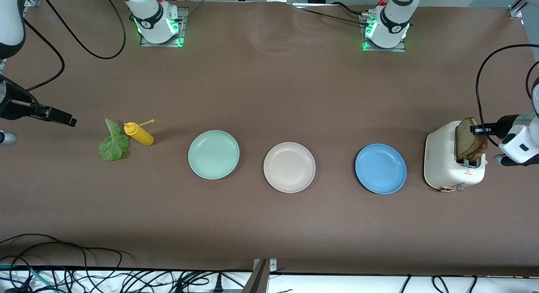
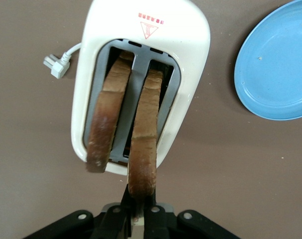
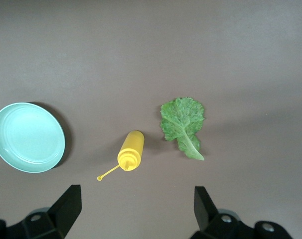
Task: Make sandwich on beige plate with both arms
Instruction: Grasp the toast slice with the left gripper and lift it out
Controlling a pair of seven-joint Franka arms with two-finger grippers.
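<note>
My left claw (image 2: 139,211) is pinched tight on the top crust of one brown-crusted slice of speckled bread (image 2: 143,139). That slice stands in a slot of the cream-white toaster (image 1: 442,162) directly under my claw, at the left arm's end of the table. A second brown-crusted slice (image 2: 108,117) stands in the neighbouring slot just beside the one I hold, untouched by my fingers (image 2: 153,219). Both slices lean out above the toaster's top. The toaster's white plug (image 2: 56,64) lies on the brown table (image 1: 269,86) beside its body.

From this claw, the round blue plate (image 1: 380,169) is the nearest dish, close beside the toaster toward the right arm's end. The round pale beige plate with a raised rim (image 1: 289,167) comes after it, bare, near the middle of the table. The round mint-green plate (image 1: 213,154) lies after that one in the same row.

My right claw (image 3: 136,206) hangs with its fingers spread wide and holds nothing, over the right arm's end of the table, where that arm waits. Below it lie a yellow squeeze bottle on its side (image 3: 131,151), its small cap dangling off on a strap, and a ruffled green lettuce leaf (image 3: 183,124) just beside the bottle, flat on the table. The mint-green plate is the dish closest to this claw.
</note>
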